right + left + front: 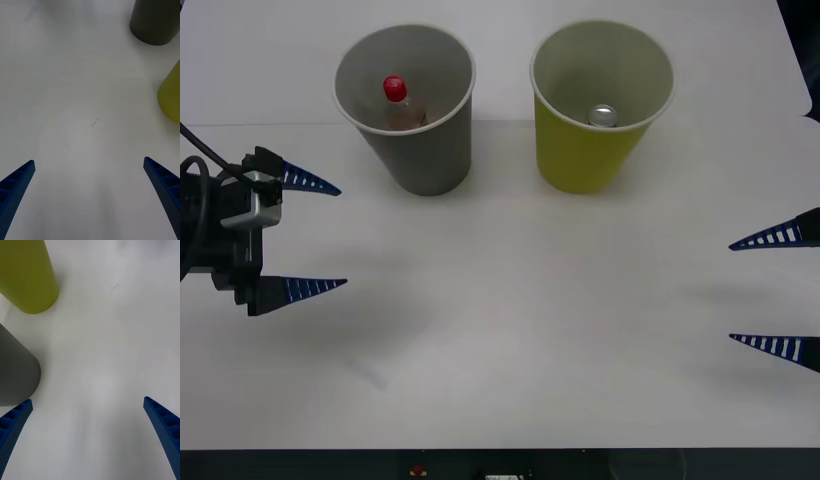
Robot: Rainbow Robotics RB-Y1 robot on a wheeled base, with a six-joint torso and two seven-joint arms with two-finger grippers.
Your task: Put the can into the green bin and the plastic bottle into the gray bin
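Note:
The gray bin [420,150] stands at the back left of the table, and the plastic bottle [399,103] with its red cap stands inside it. Right of it stands the green bin [585,155] with the silver can [603,116] lying inside. My left gripper [330,237] hovers open at the table's left side, in front of the gray bin, holding nothing. My right gripper [743,292] is open at the right edge, empty. The wrist views show the gray bin [17,375] [155,20] and the green bin [28,275] [170,95] from the side.
The white table [520,330] spreads bare between the two grippers and in front of the bins. Its dark front edge [500,465] runs along the bottom. A small faint mark [95,122] lies on the surface.

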